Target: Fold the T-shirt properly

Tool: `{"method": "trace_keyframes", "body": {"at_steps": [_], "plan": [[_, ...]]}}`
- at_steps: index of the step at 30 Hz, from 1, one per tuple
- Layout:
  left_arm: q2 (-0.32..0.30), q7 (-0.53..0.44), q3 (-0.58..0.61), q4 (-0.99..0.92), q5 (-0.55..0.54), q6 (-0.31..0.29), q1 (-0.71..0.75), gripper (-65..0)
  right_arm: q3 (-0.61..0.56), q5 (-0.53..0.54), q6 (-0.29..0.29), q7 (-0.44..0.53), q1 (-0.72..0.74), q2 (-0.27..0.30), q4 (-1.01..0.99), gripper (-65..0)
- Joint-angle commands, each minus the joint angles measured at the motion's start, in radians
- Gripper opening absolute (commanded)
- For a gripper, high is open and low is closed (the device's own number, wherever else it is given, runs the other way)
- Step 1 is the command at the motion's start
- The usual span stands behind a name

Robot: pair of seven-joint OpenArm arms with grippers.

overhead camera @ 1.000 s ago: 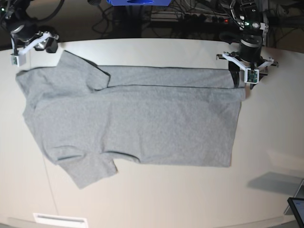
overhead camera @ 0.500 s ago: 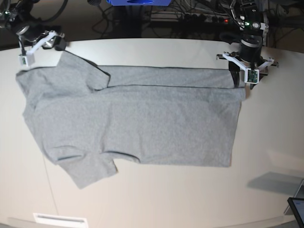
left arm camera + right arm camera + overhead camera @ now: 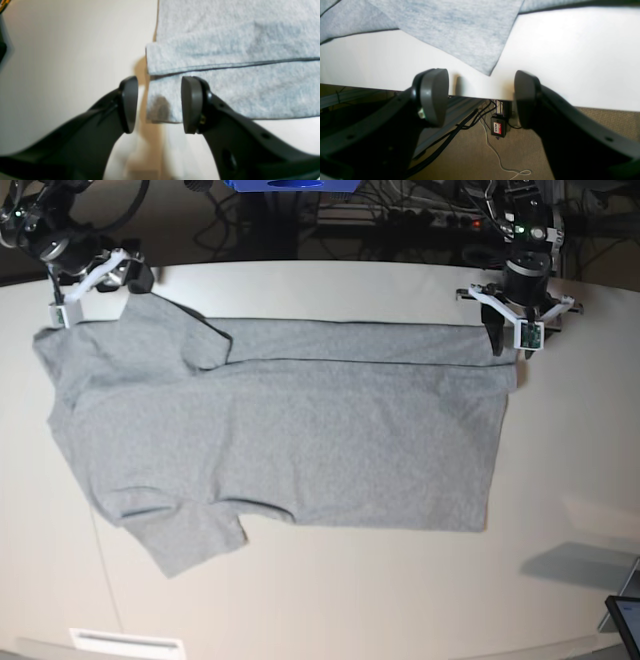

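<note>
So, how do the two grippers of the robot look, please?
Both are black. The left gripper and the right gripper each have two curved arms ending in rounded dark grey pads. In the base view, white brackets sit near each wrist, and the left one carries a small green board.

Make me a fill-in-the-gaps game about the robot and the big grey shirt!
1. The T-shirt on the table is the colour ____.
2. The left gripper has its jaws ____, with a shirt corner between them.
3. The right gripper hovers at the table's ____, with nothing between its jaws.
4. The shirt's far long side is ____ over onto itself.

Missing words: grey; open; edge; folded
</note>
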Motion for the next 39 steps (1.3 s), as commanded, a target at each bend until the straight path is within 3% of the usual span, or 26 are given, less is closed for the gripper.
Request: {"method": "trace_keyframes", "body": {"at_steps": [1, 21, 23, 27, 29, 35, 39], "plan": [[-0.007, -0.024, -0.006, 0.015, -0.004, 0.007, 0.003, -37.8, 0.001, 0.007, 0.007, 0.004, 0.000, 0.006, 0.010, -25.0], [-0.007, -0.024, -0.009, 0.016, 0.000, 0.007, 0.003, -37.8, -0.058, 0.007, 0.007, 0.004, 0.040, -0.017, 0.010, -25.8], [-0.007, -0.024, -0.009, 0.016, 0.000, 0.007, 0.003, -37.8, -0.058, 0.007, 0.007, 0.004, 0.040, -0.017, 0.010, -31.5], [-0.007, -0.024, -0.009, 0.016, 0.000, 0.007, 0.002, -37.8, -0.058, 0.007, 0.007, 0.004, 0.042, -0.016, 0.010, -51.4], [-0.007, -0.024, -0.009, 0.016, 0.000, 0.007, 0.002, -37.8, -0.058, 0.005, 0.007, 0.004, 0.049, -0.014, 0.010, -58.0], [-0.007, -0.024, -0.009, 0.016, -0.001, 0.007, 0.002, -37.8, -0.059, 0.002, 0.007, 0.002, 0.065, -0.010, 0.010, -64.9], [-0.007, -0.024, -0.009, 0.016, -0.001, 0.007, 0.002, -37.8, -0.059, 0.001, 0.007, -0.003, 0.071, -0.008, 0.010, -64.9]]}}
